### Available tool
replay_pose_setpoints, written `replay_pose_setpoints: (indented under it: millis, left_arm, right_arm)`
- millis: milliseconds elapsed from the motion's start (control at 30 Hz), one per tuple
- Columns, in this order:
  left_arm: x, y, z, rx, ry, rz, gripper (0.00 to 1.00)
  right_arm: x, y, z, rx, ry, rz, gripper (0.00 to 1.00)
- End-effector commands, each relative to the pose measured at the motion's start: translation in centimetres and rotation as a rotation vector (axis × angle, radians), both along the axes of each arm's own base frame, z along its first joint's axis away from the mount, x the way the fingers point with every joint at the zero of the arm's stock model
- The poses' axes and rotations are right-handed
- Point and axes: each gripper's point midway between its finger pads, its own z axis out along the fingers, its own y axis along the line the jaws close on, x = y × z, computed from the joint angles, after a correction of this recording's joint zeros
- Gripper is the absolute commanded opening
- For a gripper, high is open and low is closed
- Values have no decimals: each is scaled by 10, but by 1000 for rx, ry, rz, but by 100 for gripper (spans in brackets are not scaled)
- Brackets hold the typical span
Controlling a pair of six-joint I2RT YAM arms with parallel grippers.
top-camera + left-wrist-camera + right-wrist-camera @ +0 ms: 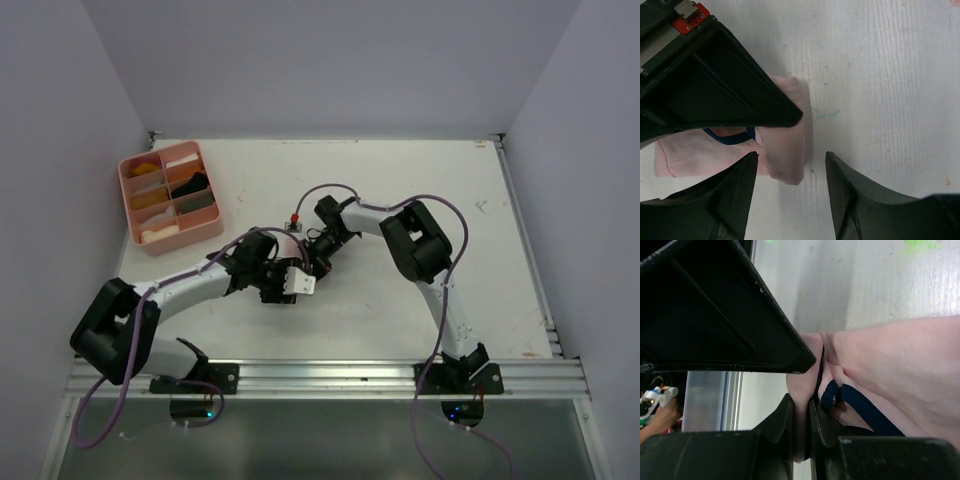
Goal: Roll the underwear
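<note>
Pale pink underwear (785, 150) with thin dark blue edging (730, 136) lies on the white table, its right side folded over into a thick roll. My left gripper (791, 162) is open just above it, and the end of the roll lies between its fingers without touching them. My right gripper (801, 402) is shut on a pinched fold at the edge of the pink underwear (900, 355), next to the blue edging (860, 407). From above, both grippers meet at mid-table over the small pale cloth (303, 285), the left gripper (290, 282) below the right gripper (318, 262).
A pink compartment tray (127, 195) at the back left holds several small items, some dark, some pale. The right gripper's black finger (715, 85) fills the upper left of the left wrist view. The table's metal rail (330, 375) runs along the near edge.
</note>
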Motion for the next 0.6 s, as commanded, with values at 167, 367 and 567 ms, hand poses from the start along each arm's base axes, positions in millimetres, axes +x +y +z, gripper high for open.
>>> replay_pose_setpoints:
  millis: [167,367,567]
  left_arm:
    - [5,-15,0,-11,-37,-29,47]
    - [-6,-10,-26,59,-26,-42,49]
    - [-1,-10,-37,89,-15,-9,18]
  right_arm:
    - [-2,-17,-45,-149,3,14,0]
    - [-1,-19,-42,-132,25,18,0]
    - [-4,-20,-38,-134,27,26,6]
